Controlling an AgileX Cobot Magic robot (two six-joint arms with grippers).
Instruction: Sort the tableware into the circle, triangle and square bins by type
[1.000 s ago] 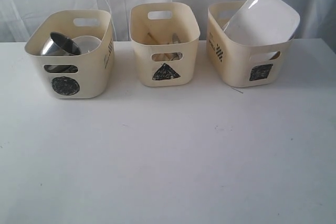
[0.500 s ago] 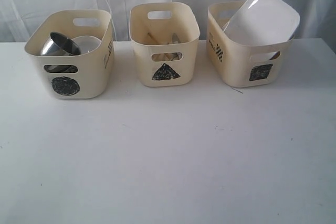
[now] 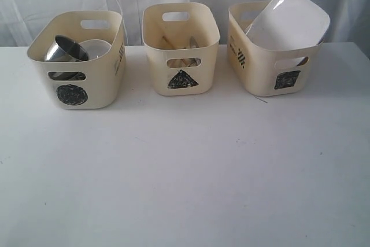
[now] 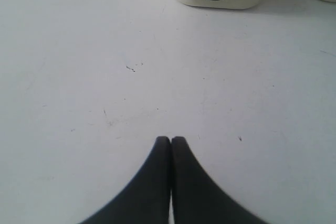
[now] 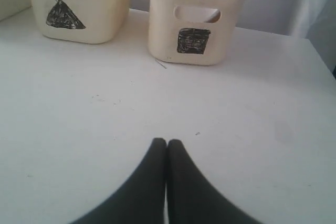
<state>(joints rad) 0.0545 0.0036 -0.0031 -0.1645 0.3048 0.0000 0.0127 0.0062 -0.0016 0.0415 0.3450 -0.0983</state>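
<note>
**A:** What are your hands doing?

**B:** My left hand [image 4: 171, 141] is clenched, its fingertips pressed together with nothing between them, hanging over bare bench [image 3: 185, 172]. My right hand [image 5: 167, 142] is the same, clenched and holding nothing. It hangs above the bench on the near side of the square bin [image 5: 163, 45].

**A:** And the tableware?

**B:** What I can see of it sits in the bins, which stand in a row along the far side of the bench. The circle bin [image 3: 107, 79], on the left, holds a steel mug [image 3: 65, 50], tilted, with a white bowl [image 3: 95, 47] just beside it. The triangle bin [image 3: 155, 70], in the middle, has slim utensils [image 3: 192, 42] inside, too dim for me to tell apart. The square bin, on the right, holds the large white plate [image 3: 287, 21]. The plate leans on its edge, and its upper part rises over the rim.

**A:** Are your hands close to any bin?

**B:** No. Both are well apart from the bins, with open bench between.
</note>
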